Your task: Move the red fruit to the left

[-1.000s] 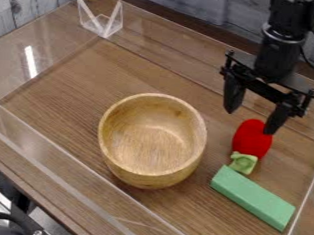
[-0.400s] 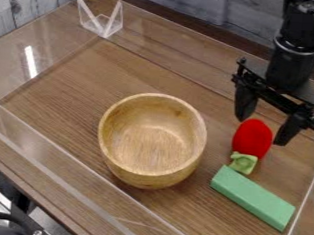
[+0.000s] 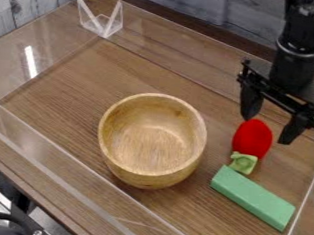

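Note:
The red fruit [image 3: 252,141], a small toy strawberry with a light green leafy cap at its lower end, lies on the wooden table at the right. My gripper [image 3: 275,119] hangs just above it and a little behind, pointing down. Its two black fingers stand open, one to the left of the fruit's top and one to the right, with nothing held between them.
A round wooden bowl [image 3: 152,139] stands at the middle of the table, left of the fruit. A flat green rectangular block [image 3: 252,197] lies just in front of the fruit. Clear plastic walls [image 3: 44,52] border the table, with a clear bracket [image 3: 100,19] at the back left.
The gripper has shifted slightly right and down, toward the fruit, staying open. The fruit, bowl and block have not moved.

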Robot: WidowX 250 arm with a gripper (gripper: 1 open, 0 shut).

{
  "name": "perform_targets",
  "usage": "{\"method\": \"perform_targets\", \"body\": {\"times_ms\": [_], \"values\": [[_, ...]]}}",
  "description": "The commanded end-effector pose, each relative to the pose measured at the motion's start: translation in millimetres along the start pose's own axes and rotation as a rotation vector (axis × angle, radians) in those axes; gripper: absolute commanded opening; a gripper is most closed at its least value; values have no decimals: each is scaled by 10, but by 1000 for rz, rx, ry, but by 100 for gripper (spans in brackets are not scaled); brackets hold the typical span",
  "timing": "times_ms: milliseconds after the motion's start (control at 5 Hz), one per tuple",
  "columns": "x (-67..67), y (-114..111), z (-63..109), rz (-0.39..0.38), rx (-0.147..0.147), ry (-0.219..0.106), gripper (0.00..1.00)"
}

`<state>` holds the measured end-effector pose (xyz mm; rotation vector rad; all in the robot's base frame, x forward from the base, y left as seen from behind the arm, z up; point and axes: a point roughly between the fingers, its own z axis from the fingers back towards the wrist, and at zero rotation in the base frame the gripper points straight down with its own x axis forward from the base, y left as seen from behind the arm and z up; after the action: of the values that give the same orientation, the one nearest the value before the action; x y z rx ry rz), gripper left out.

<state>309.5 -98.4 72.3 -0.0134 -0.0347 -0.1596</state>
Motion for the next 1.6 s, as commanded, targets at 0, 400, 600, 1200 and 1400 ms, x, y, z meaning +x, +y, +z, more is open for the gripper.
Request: {"method": "perform_targets", "body": {"times_ms": [0, 400, 600, 1200, 1400], "values": [[209, 45, 27, 10, -6, -68, 100], [77, -50, 147, -59, -6, -80, 100], [98, -74, 253, -95, -7, -76, 0], [187, 123, 690, -37, 5, -137, 0], [272, 41, 684, -118, -3, -128, 0]]}}
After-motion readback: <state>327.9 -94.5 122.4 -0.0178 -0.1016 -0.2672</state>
